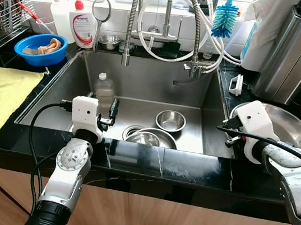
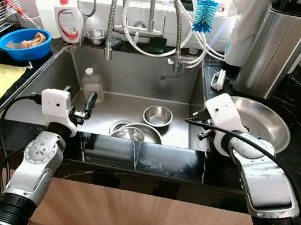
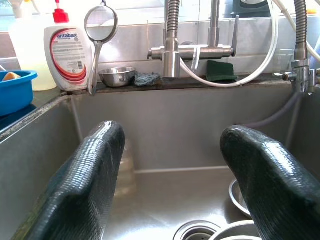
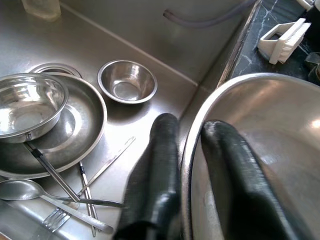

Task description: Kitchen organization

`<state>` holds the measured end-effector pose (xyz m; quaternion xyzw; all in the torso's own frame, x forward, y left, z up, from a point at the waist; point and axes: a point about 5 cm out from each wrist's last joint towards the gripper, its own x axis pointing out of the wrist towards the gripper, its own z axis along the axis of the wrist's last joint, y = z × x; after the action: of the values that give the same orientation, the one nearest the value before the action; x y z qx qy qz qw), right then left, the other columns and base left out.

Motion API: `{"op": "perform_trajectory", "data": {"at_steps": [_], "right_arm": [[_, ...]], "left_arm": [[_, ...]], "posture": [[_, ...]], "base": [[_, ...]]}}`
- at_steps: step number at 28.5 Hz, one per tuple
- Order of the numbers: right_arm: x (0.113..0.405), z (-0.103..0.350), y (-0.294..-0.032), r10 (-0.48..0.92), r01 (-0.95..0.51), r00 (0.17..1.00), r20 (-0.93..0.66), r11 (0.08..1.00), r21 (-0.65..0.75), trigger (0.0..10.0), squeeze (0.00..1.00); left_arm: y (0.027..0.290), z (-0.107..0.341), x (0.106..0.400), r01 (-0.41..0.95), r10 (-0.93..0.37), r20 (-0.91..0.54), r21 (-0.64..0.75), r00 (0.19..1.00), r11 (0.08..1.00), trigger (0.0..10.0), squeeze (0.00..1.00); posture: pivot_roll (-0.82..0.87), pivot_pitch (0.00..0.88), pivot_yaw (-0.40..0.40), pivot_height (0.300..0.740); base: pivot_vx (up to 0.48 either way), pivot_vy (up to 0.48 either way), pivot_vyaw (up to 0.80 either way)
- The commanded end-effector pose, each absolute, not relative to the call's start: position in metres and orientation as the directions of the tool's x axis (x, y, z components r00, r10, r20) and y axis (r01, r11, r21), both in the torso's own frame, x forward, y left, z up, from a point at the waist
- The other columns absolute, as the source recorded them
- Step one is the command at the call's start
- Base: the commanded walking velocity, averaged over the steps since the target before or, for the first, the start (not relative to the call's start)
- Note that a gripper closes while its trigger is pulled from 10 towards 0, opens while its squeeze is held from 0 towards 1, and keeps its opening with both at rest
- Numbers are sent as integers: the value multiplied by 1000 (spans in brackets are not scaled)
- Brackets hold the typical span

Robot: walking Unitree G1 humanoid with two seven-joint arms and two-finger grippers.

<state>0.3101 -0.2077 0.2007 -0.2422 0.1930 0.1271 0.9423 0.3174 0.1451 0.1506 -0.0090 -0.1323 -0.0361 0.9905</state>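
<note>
Right tool [image 4: 187, 200] is pinching the near-left rim of the big steel bowl [image 1: 298, 128] on the table right of the sink [image 1: 199, 91], one finger inside, while the left tool [image 3: 175, 175] hangs spread over the sink.

bright window backlight, steel glare, sharp focus

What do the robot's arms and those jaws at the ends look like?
Both arms are silver metal with black bands near the base and a round ribbed joint. Each wrist carries a white boxy housing with a black cable looping out. The left gripper and right gripper each have two long, black, finely textured rounded fingers.
</note>
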Motion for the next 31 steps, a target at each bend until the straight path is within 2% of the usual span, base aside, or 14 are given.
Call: {"op": "perform_trajectory", "data": {"at_steps": [1,10,16,17,18,19,23,24,26,27,31], "right_arm": [[313,205,-200,174,-354,894,-414,839,-412,0,0],[318,219,-189,223,-361,913,-342,833,-421,0,0],[318,229,-174,320,-405,909,-269,833,-377,0,0],[318,230,-172,333,-413,906,-261,831,-373,1294,0],[318,231,-170,341,-418,904,-257,829,-371,1294,0],[318,231,-165,368,-439,895,-251,823,-361,10000,0],[316,227,-154,445,-508,861,-245,771,-383,10000,0],[314,228,-146,506,-549,836,-214,757,-354,10000,0],[313,228,-142,533,-569,822,-201,751,-335,10000,0],[310,225,-136,591,-624,780,-203,720,-302,10000,0],[307,222,-130,657,-680,730,-187,673,-292,10000,0]], "left_arm": [[147,151,319,77,-75,257,3,963,997,10000,0],[147,151,320,84,-82,260,3,962,996,10000,0],[146,149,320,82,-80,254,1,964,997,10000,0],[147,149,320,81,-78,254,-1,964,997,10000,0],[147,149,320,79,-76,254,-1,964,997,10000,0],[147,149,320,77,-74,252,-2,965,997,10000,0],[146,148,320,77,-74,248,-1,966,997,10000,0],[145,148,320,76,-73,251,-4,965,997,10000,0],[145,148,321,75,-72,252,-6,965,997,10000,0],[145,148,320,73,-69,251,-7,965,997,10000,0],[145,148,320,72,-68,252,-7,965,997,10000,0]], "posture": [[-129,0,62,740],[-129,0,63,740],[-127,0,57,740],[-127,0,56,740],[-127,0,56,740],[-131,0,56,740],[-129,0,54,740],[-125,0,51,740],[-128,0,51,740],[-131,0,51,740],[-129,0,49,740]], "base": [[0,0,0],[0,0,0],[0,0,0],[0,0,0],[0,0,0],[0,0,0],[0,0,0],[0,0,0],[0,0,0],[0,0,0],[0,0,0]]}}
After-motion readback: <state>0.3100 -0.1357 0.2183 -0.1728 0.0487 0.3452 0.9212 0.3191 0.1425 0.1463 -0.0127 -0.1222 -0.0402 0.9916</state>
